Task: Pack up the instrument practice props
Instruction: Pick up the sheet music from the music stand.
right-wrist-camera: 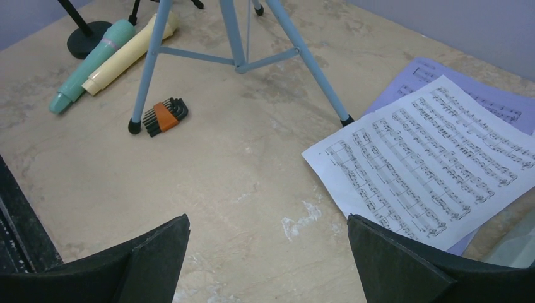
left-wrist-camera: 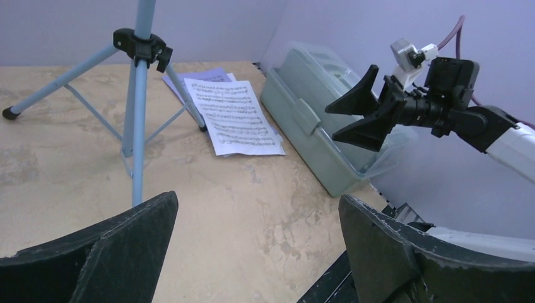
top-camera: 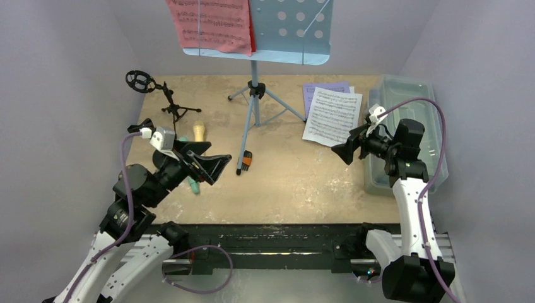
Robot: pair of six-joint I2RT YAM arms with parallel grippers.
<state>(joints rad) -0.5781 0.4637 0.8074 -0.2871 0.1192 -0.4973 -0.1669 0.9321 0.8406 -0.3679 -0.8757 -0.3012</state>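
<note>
The light-blue tripod (top-camera: 254, 107) stands at the table's back middle, its perforated tray (top-camera: 296, 28) holding a pink page over a red page (top-camera: 211, 25). A white music page (top-camera: 333, 117) lies on a purple page (top-camera: 325, 88) at the right. The yellow microphone (top-camera: 199, 130) and mint-green microphone (top-camera: 193, 185) lie at the left, beside a black microphone tripod (top-camera: 170, 108). My left gripper (top-camera: 217, 163) is open and empty above the mint microphone. My right gripper (top-camera: 347, 146) is open and empty, just right of the white page (right-wrist-camera: 429, 164). Both microphones also show in the right wrist view (right-wrist-camera: 91, 63).
A translucent grey tub (top-camera: 410, 132) stands at the right edge, under my right arm; it also shows in the left wrist view (left-wrist-camera: 315, 120). A black and orange hex-key set (top-camera: 246, 159) lies by a tripod foot. Purple walls close in on three sides.
</note>
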